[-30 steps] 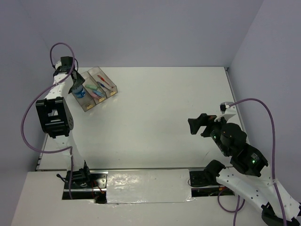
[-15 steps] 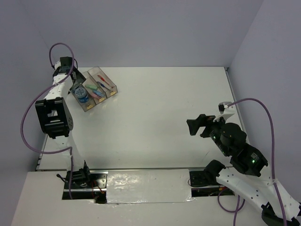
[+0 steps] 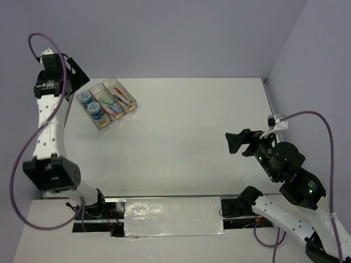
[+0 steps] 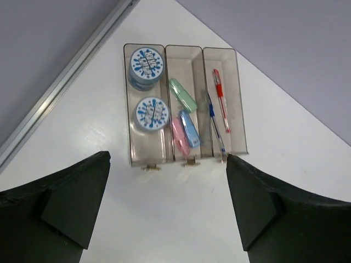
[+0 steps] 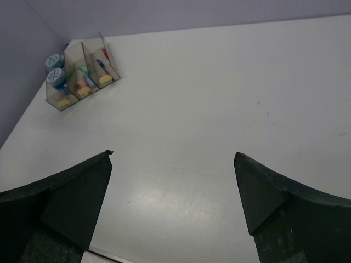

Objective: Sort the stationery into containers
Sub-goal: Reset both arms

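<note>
- The left fingers [image 4: 71,203] stand spread wide, gripping nothing, above the three joined clear plastic rectangular bins [image 4: 242,143].
- The right fingers [image 5: 66,197], likewise parted and empty, hang well apart from them over the white surface [image 3: 192,126].
- Inside, two round tubs with blue-white patterned lids fill one end bin, pink, green and blue bars [image 4: 182,94] the middle, thin red and blue pens [image 4: 220,98] the other.
- No loose stationery shows (all views agree); sorting looks finished.

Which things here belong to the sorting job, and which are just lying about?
Job: tubs, green bar, pink bar, blue bar, red pen, blue pen, clear bins.
Not job: purple cable, shiny sheet at near edge.
</note>
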{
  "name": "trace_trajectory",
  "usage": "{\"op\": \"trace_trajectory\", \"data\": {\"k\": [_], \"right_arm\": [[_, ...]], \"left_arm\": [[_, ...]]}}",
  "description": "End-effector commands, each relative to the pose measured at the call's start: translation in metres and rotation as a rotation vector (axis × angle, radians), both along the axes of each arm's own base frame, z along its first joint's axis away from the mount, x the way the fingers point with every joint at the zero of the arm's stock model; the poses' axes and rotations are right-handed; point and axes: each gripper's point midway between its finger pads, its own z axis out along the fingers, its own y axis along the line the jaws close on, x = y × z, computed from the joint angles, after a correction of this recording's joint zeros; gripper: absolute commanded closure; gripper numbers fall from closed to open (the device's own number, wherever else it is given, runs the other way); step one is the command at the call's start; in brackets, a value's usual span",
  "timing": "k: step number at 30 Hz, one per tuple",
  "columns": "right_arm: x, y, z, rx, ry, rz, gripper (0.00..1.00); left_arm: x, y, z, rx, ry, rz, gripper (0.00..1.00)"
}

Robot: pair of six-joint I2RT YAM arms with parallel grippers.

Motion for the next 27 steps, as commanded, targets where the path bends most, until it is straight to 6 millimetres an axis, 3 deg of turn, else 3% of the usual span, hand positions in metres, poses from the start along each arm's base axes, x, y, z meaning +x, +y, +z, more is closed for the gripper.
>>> {"op": "trace_trajectory", "data": {"k": [1,2,3,4,5,8,11,12,14,18,23,27], "right_arm": [[-0.005,-0.020,0.031,-0.041,-0.061,-0.046,0.00],[-0.007,-0.026,0.041,-0.038,-0.076,-0.064,0.00],[-0.009,-0.029,0.042,-0.059,-0.070,-0.070,0.00],[-0.009,-0.033,0.045,-0.074,-0.072,-0.079,0.00],[-0.010,-0.038,0.053,-0.074,-0.079,-0.103,0.00],[-0.013,-0.038,0.055,-0.084,-0.060,-0.088,0.00],[-0.015,-0.040,0.057,-0.088,-0.046,-0.094,0.00],[-0.016,-0.042,0.056,-0.096,-0.036,-0.097,0.00],[-0.021,-0.045,0.059,-0.097,-0.034,-0.089,0.00],[-0.035,-0.046,0.065,-0.055,-0.056,-0.044,0.00],[-0.048,-0.052,0.060,-0.027,-0.053,-0.024,0.00],[-0.056,-0.058,0.051,-0.012,-0.069,-0.022,0.00]], "left_arm": [[-0.056,-0.023,0.030,0.043,-0.036,-0.113,0.01],[-0.067,-0.027,0.015,0.037,-0.008,-0.121,0.01],[-0.078,-0.030,0.016,0.049,-0.020,-0.125,0.01],[-0.099,-0.036,0.030,0.066,-0.072,-0.127,0.01],[-0.109,-0.043,0.011,0.065,-0.042,-0.149,0.01],[-0.151,-0.053,0.020,0.106,-0.122,-0.157,0.01],[-0.174,-0.061,0.006,0.106,-0.109,-0.173,0.01],[-0.186,-0.068,0.012,0.104,-0.149,-0.208,0.01],[-0.200,-0.075,-0.001,0.105,-0.140,-0.239,0.01],[-0.242,-0.081,0.001,0.124,-0.233,-0.252,0.01],[-0.277,-0.088,0.007,0.138,-0.338,-0.276,0.01],[-0.283,-0.084,0.002,0.150,-0.347,-0.255,0.01]]}}
